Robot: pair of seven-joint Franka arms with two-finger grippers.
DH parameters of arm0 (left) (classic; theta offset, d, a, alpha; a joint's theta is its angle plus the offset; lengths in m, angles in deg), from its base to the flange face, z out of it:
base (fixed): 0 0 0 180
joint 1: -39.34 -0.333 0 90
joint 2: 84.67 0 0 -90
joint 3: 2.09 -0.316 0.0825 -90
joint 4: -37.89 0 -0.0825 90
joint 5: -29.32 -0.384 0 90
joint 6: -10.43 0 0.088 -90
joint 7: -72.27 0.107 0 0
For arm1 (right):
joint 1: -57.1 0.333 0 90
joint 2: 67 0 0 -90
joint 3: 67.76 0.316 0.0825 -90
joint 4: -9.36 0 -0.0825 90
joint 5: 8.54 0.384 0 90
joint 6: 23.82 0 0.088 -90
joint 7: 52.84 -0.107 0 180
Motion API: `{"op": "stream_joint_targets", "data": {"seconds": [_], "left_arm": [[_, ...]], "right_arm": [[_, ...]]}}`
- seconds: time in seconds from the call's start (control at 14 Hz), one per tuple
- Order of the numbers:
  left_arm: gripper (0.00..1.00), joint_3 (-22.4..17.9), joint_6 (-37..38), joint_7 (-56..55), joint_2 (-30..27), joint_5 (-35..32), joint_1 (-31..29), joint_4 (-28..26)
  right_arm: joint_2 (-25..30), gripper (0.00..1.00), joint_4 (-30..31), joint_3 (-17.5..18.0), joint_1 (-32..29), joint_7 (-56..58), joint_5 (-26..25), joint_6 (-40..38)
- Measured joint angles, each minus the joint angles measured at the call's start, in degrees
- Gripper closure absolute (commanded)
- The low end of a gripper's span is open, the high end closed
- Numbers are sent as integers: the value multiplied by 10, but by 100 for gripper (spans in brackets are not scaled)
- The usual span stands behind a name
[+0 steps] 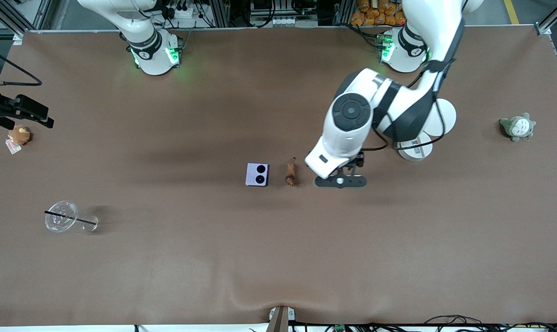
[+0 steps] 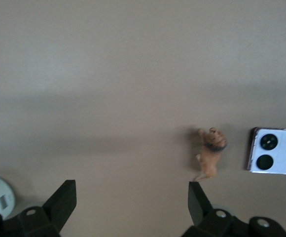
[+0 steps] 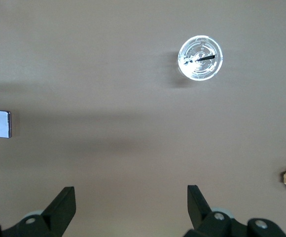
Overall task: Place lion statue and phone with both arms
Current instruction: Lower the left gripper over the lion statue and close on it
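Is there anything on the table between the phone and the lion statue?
No. In the front view, bare brown table separates the phone from the lion statue. The left wrist view shows the same empty gap.

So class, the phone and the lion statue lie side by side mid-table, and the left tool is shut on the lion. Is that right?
Not quite. In the left wrist view the left tool is open and empty; the lion statue lies free on the table beside the phone.

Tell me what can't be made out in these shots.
- Right gripper: in the front view it sits at the frame edge, mostly cut off; open in its wrist view.
- Lion statue: too small in the front view for face details.
- Left gripper: open, only fingertips show in its wrist view.
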Motion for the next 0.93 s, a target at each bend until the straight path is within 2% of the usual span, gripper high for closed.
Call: {"op": "stream_joint_targets", "data": {"seconds": [0.29,0.57,0.93], "left_arm": [[0,1,-48,-54,29,0,19,2],[0,2,-121,-118,91,0,49,2],[0,2,-169,-123,126,0,75,3]], "right_arm": [[-8,0,0,-3,-5,-1,0,14],[-8,0,-1,-4,-10,-1,0,14],[-20,0,0,3,-2,-1,0,46]]}}
